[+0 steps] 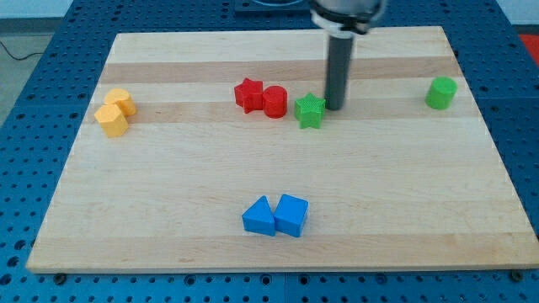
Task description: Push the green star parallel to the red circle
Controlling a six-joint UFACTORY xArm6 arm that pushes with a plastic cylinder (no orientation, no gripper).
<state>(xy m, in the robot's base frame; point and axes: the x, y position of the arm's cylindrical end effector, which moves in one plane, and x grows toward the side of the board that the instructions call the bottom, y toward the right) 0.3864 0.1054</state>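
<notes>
The green star [310,110] lies on the wooden board, just right of the red circle [274,101], with a small gap between them. A red star [248,94] touches the red circle on its left. My tip [334,108] is right beside the green star's right edge, at or nearly touching it. The dark rod rises from there to the view's top.
A green cylinder-like block [440,93] stands at the right. Two yellow blocks [111,119] [121,102] sit together at the left. A blue triangle [259,216] and a blue cube [291,215] sit together at the bottom middle. The board's edge [278,268] borders a blue perforated table.
</notes>
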